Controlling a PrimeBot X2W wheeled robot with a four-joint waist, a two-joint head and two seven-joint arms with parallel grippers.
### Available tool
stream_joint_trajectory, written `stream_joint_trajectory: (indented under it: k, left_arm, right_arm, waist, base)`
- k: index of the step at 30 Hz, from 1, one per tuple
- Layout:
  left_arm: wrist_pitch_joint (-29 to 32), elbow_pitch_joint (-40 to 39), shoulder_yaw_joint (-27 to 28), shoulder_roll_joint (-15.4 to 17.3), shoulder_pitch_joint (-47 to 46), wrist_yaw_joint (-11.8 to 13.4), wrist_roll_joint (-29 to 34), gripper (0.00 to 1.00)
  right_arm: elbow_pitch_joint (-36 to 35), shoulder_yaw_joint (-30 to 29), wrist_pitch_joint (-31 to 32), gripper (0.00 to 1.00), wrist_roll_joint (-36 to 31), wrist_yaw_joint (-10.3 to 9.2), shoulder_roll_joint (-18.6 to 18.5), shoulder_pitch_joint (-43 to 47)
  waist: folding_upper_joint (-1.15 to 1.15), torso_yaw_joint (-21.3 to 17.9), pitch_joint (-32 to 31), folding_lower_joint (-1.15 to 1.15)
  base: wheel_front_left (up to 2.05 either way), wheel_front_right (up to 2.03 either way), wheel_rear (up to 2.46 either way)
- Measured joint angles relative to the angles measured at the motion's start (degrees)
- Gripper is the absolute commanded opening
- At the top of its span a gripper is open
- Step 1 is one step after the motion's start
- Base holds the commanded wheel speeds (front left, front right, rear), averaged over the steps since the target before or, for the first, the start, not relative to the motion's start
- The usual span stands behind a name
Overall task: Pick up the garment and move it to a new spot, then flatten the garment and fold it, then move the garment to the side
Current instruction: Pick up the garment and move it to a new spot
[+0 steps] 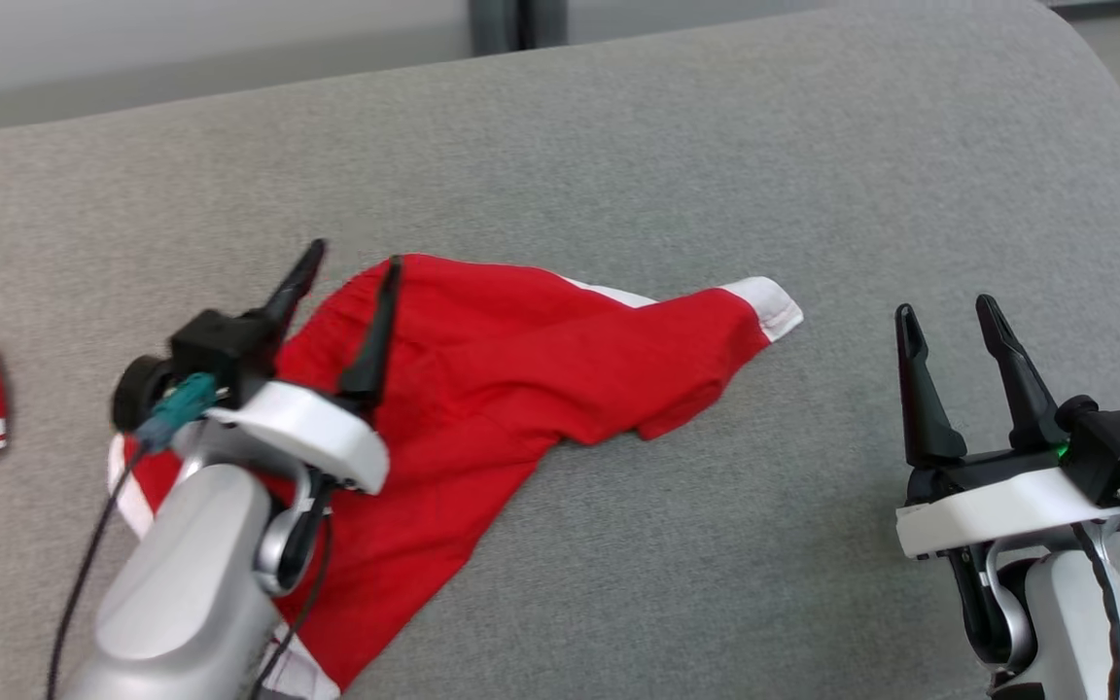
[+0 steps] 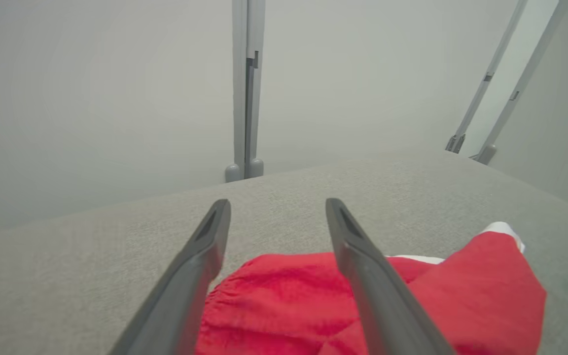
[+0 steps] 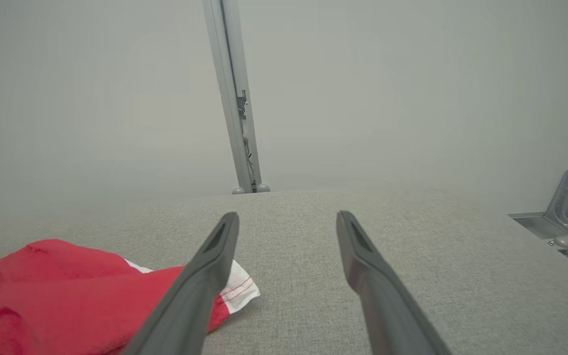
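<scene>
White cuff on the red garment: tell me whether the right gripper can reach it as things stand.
Probably yes: the right gripper stands open beside the white cuff, with bare grey cushion between them.

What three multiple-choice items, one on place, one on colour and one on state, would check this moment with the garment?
1. Where is the right gripper relative to the red garment?
A. Over its waistband
B. To its right, above the bare grey surface
C. Beneath it

2. What colour is the hem trim at the garment's far right end?
A. White
B. Blue
C. Black

3. How do the left gripper's jaws stand?
A. Shut on the garment
B. Shut on nothing
C. Open, above the garment

Answers:
1 B, the head view shows grey cloth between the right gripper and the garment.
2 A, the band at that end is plainly white.
3 C, the left wrist view shows both fingers apart, with red fabric below.
</scene>
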Motion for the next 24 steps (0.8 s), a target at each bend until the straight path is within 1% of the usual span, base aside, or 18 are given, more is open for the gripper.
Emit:
stream_joint_trajectory:
  k: [1,2,3,7,11,18,24]
  left_arm:
    - [0.0,0.0,0.0,0.0,0.0,0.0,0.0,1.0]
    - [-0.69,-0.07,2.32,1.19,1.39,0.85,-1.14,1.0]
    - [-0.69,-0.07,2.32,1.19,1.39,0.85,-1.14,1.0]
    - [-1.47,-0.46,6.53,3.2,4.81,2.52,-2.9,1.0]
    - [-1.81,-1.71,9.6,4.78,8.51,3.13,-3.66,1.0]
    - [-2.04,-7.01,12.35,4.88,14.28,3.54,-2.41,1.0]
    - [-2.04,-11.66,14.44,3.85,20.41,4.46,-0.35,1.0]
  right_arm:
    - [0.0,0.0,0.0,1.0,0.0,0.0,0.0,0.0]
    - [0.24,-0.13,0.0,1.0,-0.55,0.0,-0.02,0.4]
    - [0.24,-0.13,0.0,1.0,-0.55,0.0,-0.02,0.4]
    - [0.65,-0.49,0.0,1.0,-1.41,0.0,0.03,0.99]
    - [0.85,-0.97,0.0,1.0,-2.13,0.0,0.01,1.89]
    - [1.14,-1.14,0.0,1.0,-2.2,0.0,-0.7,4.08]
    - [2.36,-0.16,0.0,1.0,-2.12,0.0,-1.11,5.82]
  waist:
    - [0.0,0.0,0.0,0.0]
    - [0.0,1.2,-0.71,0.0]
    - [0.0,1.2,-0.71,0.0]
    - [0.0,3.28,-2.15,0.0]
    - [0.0,4.78,-3.72,0.0]
    - [0.0,6.15,-6.5,0.0]
    - [0.0,5.77,-9.18,0.0]
  base:
    - [0.0,0.0,0.0]
    - [0.0,0.0,0.0]
    - [0.0,0.0,0.0]
    - [0.0,0.0,0.0]
    - [0.0,0.0,0.0]
    - [0.0,0.0,0.0]
    - [0.0,0.0,0.0]
